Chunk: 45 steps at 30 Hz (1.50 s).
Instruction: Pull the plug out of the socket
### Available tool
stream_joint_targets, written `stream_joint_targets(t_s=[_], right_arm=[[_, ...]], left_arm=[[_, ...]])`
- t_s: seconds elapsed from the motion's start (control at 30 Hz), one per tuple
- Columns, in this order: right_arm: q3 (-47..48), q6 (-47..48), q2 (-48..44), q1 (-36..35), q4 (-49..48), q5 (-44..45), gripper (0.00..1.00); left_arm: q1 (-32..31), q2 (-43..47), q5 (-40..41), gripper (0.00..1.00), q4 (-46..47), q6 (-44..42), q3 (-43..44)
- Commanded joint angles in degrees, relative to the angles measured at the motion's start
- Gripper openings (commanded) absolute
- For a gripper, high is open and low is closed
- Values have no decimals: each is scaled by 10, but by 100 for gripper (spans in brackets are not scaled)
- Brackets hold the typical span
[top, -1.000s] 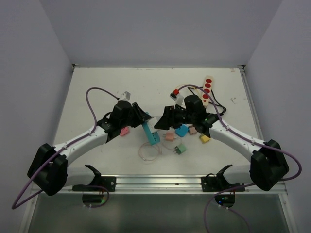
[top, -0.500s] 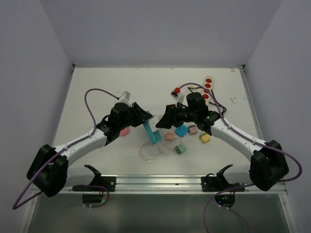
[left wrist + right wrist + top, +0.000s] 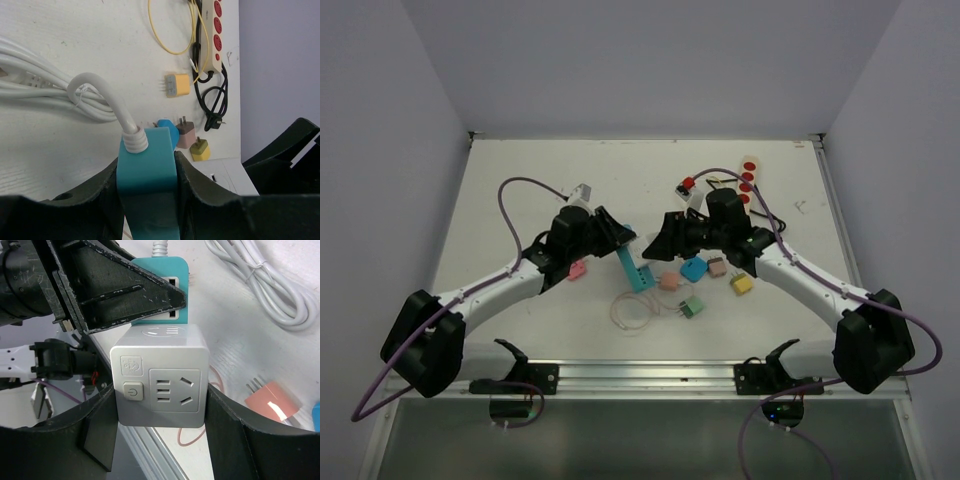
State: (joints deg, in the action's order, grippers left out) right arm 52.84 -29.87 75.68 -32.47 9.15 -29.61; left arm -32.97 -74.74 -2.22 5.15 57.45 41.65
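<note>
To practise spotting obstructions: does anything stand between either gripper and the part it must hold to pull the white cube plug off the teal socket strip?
Nothing visible does. The left gripper clamps the teal socket strip, and the right gripper clamps the white cube plug, which sits against the strip.

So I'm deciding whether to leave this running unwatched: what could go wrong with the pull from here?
1. The left end effector clamps the teal socket strip only by its smooth sides. It may slip out instead of the white cube plug coming free.
2. If the cube lets go suddenly, the right end effector could lurch into the loose plugs on the table close by.
3. The strip's white cord, bundled on the table, might drag.
</note>
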Motion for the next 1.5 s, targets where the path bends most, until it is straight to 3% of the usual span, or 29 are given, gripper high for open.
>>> stream_joint_targets(t_s=[0.0,0.23,0.5,0.8,0.87,1.0,1.47], right_arm=[[-28,-43,-51,79,-5,-23,0],[-33,-38,-38,94,-18,-61,0],[39,16,-54,77,72,9,0],[-3,13,-35,71,26,-1,0],[-18,7,-33,72,12,-15,8],[-34,-6,-25,72,-31,-36,34],[-44,-29,2,52,-73,-51,79]], left_arm=[[62,22,125,0,-61,-106,-52],[100,51,56,0,3,-131,-85],[92,25,129,0,-78,-118,-45],[77,44,55,0,-75,-68,-16],[75,52,46,0,-92,-55,-6],[71,61,33,0,-108,-38,16],[63,75,17,0,-95,-15,20]])
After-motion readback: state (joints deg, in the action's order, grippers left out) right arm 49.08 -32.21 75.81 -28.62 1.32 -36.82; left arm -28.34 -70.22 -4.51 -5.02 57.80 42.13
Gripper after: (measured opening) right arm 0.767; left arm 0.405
